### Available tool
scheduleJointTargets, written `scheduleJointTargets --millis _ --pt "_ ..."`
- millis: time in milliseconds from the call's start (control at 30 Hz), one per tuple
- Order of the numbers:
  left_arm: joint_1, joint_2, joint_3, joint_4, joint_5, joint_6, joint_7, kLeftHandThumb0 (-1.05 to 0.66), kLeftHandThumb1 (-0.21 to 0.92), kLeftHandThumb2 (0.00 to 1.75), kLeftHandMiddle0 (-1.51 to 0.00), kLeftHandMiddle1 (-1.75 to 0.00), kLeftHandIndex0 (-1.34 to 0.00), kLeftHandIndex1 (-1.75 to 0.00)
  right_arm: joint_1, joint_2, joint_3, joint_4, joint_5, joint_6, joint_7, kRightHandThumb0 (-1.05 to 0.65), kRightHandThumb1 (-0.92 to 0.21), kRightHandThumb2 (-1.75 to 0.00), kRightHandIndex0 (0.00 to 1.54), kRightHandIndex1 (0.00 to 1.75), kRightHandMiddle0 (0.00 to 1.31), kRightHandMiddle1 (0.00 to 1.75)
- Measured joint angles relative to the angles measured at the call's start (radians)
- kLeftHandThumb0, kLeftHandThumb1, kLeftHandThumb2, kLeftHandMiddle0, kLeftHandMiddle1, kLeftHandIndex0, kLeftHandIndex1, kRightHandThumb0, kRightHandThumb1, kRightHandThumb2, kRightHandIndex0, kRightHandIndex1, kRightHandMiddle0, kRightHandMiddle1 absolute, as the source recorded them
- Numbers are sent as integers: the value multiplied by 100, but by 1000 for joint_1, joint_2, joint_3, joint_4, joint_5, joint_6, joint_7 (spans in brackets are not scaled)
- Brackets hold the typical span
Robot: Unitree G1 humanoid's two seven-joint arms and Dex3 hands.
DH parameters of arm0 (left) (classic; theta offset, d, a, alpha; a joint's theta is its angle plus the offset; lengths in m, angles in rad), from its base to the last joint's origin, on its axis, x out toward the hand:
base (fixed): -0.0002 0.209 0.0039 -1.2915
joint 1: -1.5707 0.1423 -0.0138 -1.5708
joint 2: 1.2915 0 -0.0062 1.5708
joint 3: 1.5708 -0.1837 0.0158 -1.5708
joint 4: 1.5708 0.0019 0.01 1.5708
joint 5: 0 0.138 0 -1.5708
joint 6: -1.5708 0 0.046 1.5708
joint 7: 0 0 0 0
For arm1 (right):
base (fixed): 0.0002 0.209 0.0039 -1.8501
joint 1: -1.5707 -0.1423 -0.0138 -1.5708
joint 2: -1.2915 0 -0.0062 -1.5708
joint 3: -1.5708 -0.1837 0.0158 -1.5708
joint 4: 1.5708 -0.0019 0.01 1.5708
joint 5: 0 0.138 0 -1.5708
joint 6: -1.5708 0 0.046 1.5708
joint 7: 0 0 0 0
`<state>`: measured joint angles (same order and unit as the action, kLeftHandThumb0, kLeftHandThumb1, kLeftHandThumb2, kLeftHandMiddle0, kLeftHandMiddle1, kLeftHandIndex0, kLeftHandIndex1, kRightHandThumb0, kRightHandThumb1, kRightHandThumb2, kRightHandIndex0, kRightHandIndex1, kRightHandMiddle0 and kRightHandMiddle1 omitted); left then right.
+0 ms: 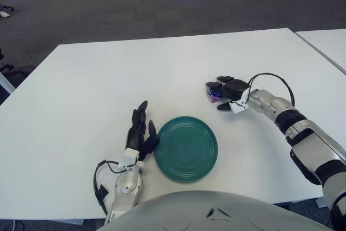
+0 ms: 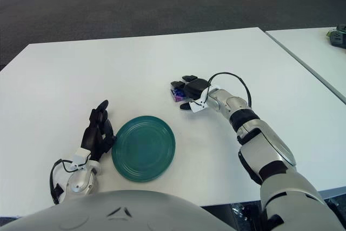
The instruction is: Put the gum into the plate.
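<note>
The gum, a small purple and blue pack, lies on the white table to the right of and behind the plate. My right hand is at the gum, with its fingers stretched over the pack and the thumb in front of it, not closed on it. The green plate lies near the table's front edge and holds nothing. My left hand shows at the plate's left rim, fingers relaxed and straight, holding nothing.
A second white table stands to the right across a narrow gap. Grey carpet lies beyond the far edge. My right forearm crosses the table's right side.
</note>
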<state>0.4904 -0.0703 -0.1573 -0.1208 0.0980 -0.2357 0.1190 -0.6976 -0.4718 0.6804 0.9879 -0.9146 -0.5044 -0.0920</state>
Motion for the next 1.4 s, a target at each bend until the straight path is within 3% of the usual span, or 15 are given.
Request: scheduleJointTargets --millis 533,800,900,933,1000,1033,1100,1167,1200,1300,1400 --pt "18 -14 -3 -12 -4 -14 1 -89 92 96 -17 -1 0 -51 -29 4 117 27 -120 7 -216 -103 -92 -82 19 2 0 42" --pt "33 -20 -6 -36 4 6 3 -89 92 96 -18 -1 0 -50 -34 4 153 22 -141 28 -246 -99 -92 -81 25 4 0 46" --pt "35 -21 -7 -39 6 9 4 -90 92 96 -20 -2 0 -53 -35 4 156 22 -141 30 -246 -97 -92 -80 34 7 0 67" --pt "37 -22 -7 -41 8 9 4 -90 92 97 -21 -2 0 -53 -35 4 156 23 -141 32 -246 -95 -92 -80 36 15 0 78" --pt "40 -25 -6 -42 10 9 6 -89 92 97 -23 -2 0 -55 -35 5 156 23 -139 32 -246 -92 -92 -77 30 62 0 111" --pt "41 -27 -6 -43 11 9 7 -89 92 97 -23 -3 0 -55 -35 6 155 25 -137 32 -246 -91 -92 -76 29 71 0 117" --pt "44 -30 -6 -45 15 9 10 -89 92 98 -24 -3 0 -57 -35 8 152 29 -131 32 -247 -88 -92 -73 26 107 0 137" --pt "46 -32 -6 -47 17 9 12 -89 92 98 -25 -3 0 -58 -34 15 149 33 -125 32 -253 -87 -92 -72 24 120 0 144" --pt "47 -33 -6 -48 18 9 13 -90 92 98 -26 -3 0 -59 -33 18 147 34 -121 32 -256 -85 -92 -69 26 135 2 154" --pt "49 -36 -5 -51 19 9 15 -90 92 98 -30 -4 0 -64 -22 28 129 37 -98 35 -276 -76 -92 -59 35 162 18 168" --pt "53 -42 -1 -54 18 7 22 -89 92 97 -33 -5 0 -70 -9 36 110 37 -74 35 -297 -71 -92 -53 41 170 30 172"
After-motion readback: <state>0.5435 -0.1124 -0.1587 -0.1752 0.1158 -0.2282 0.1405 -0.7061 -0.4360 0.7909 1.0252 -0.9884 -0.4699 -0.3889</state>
